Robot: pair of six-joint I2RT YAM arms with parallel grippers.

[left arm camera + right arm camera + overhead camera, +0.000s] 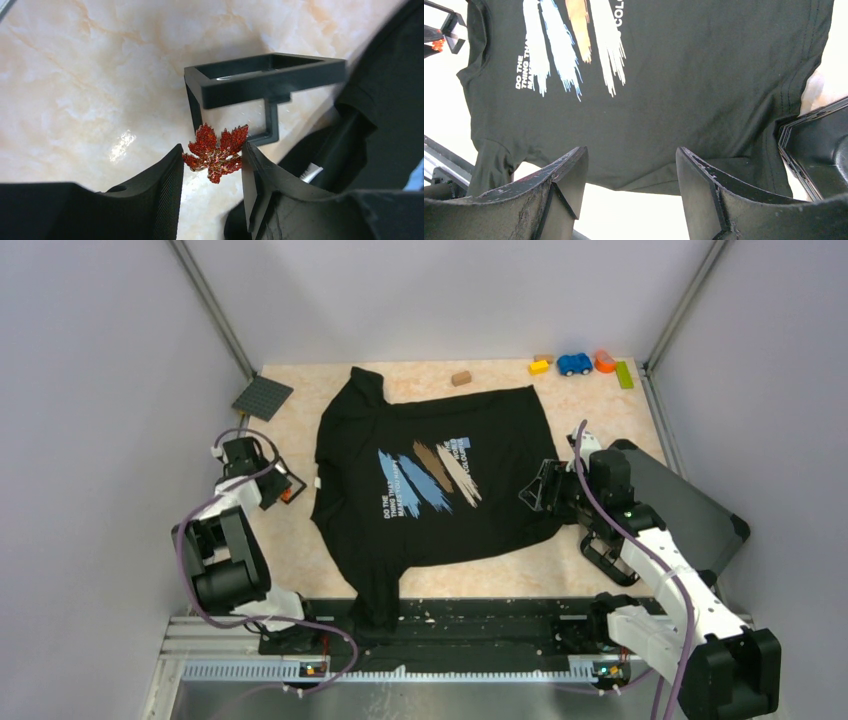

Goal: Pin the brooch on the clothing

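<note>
- Print on the black T-shirt point(500, 440): from the right wrist camera I read "DO THE", "THING THA…" and "COLO…" in pale letters beside blue, brown and white brush strokes; the rest is cut off or too small for me.
- No brand or label is readable on the other things.
- Brooch point(216, 155): a glittery red maple leaf, just off the shirt's collar side, above the bare bench; it sits between the left jaws, its tips at or against both inner faces; I cannot tell whether they actually clamp it.
- A small black-framed clear box point(265, 82) stands just beyond the leaf.
- Right jaws: spread apart with nothing between them, over the shirt's hem; the dark grey hard case point(690, 505) lies beside them.
- Bench point(600, 410): peach marbled top; the shirt lies flat in the middle, one sleeve reaching the dark rail point(480, 625) at the near edge.
- Far edge: a brown block point(461, 378), a yellow block point(538, 367), a blue toy car point(574, 364), an orange block point(604, 361) and a green block point(625, 374); a grey studded plate point(262, 397) sits at the far left corner.
- Room: plain pale grey walls point(100, 390) on three sides, with metal posts in the corners.
</note>
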